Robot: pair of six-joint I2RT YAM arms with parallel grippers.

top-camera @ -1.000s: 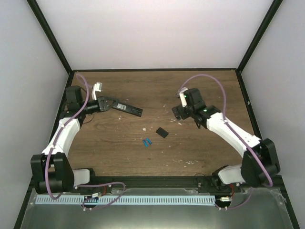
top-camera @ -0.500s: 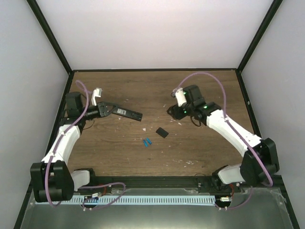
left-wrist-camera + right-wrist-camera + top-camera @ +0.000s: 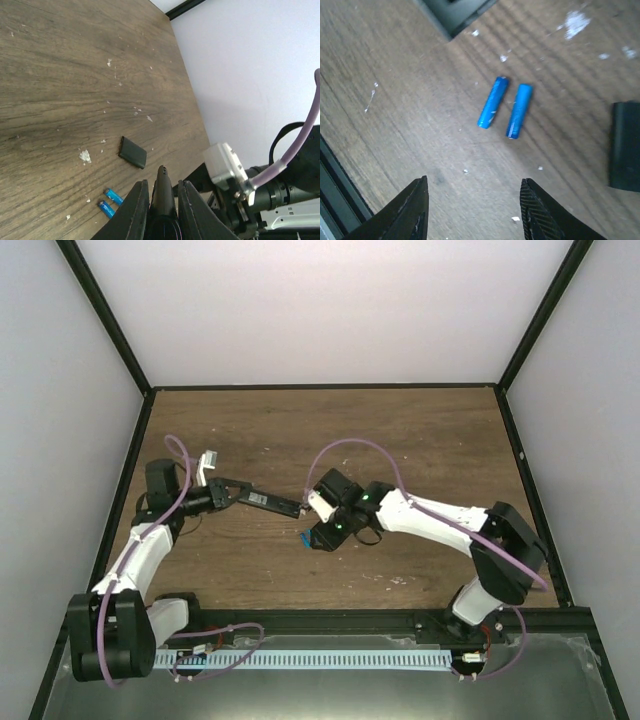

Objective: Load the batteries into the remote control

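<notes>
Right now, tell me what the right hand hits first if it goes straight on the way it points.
Probably the two blue batteries lying side by side on the table, just ahead of the right hand. It might touch bare wood short of them first, since depth is unclear.

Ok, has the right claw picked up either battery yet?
No, both batteries lie side by side on the table ahead of the right claw, whose fingers stand apart with nothing between them.

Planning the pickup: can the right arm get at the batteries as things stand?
Probably yes. The right tool hovers just short of the batteries, jaws apart, with nothing lying between them; the cover sits off to one side.
</notes>
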